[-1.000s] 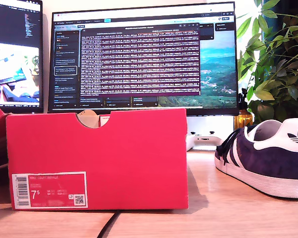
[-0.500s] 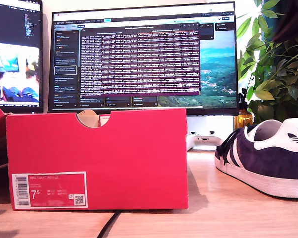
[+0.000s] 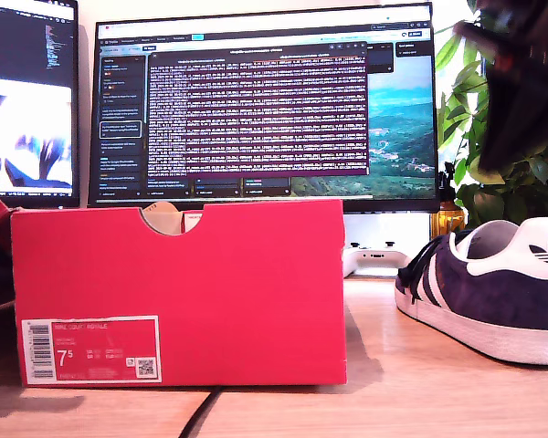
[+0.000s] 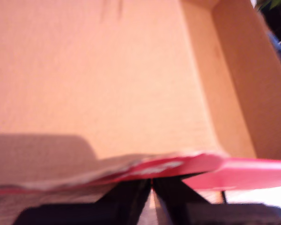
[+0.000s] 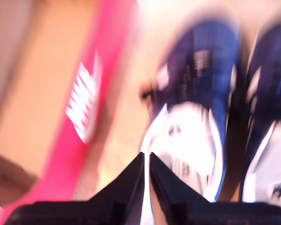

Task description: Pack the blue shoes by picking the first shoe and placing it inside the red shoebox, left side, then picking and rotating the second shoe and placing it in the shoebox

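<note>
Blue shoes sit side by side in my second wrist view; the exterior view shows only one, lower right, beside the red shoebox. Both grippers are closed and empty.

Matt red cardboard shoebox — napped suede shoe — smooth pale wood table

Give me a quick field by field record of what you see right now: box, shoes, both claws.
Red shoebox: upright on the desk, open, its inside bare where the first wrist view shows it
Blue shoes: both outside the box, side by side
My first claw: shut, at the box rim
My second claw: shut, above a shoe's heel, blurred
Blurred dark arm: exterior view's upper right
</note>
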{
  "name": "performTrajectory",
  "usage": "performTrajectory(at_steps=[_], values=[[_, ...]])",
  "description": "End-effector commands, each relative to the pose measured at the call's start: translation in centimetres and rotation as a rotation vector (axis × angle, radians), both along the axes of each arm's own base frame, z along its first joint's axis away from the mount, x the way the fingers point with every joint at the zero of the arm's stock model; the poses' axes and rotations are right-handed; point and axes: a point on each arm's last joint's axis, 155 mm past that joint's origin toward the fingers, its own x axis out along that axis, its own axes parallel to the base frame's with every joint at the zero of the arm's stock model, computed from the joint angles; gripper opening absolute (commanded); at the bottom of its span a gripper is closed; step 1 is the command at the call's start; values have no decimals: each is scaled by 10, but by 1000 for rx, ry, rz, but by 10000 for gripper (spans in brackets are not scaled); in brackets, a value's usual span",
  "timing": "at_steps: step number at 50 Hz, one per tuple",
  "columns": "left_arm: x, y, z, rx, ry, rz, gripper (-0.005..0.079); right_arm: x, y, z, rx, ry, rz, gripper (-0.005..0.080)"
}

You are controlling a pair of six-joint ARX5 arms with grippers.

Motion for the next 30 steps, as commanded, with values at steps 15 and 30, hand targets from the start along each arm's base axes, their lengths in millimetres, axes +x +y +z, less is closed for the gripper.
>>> performTrajectory(at_steps=[15, 30], values=[[7, -4, 13, -23, -53, -1, -19, -6, 16, -26, -13, 104, 26, 431], [8, -1, 13, -16, -55, 11, -19, -16, 13, -54, -67, 211, 32, 504]])
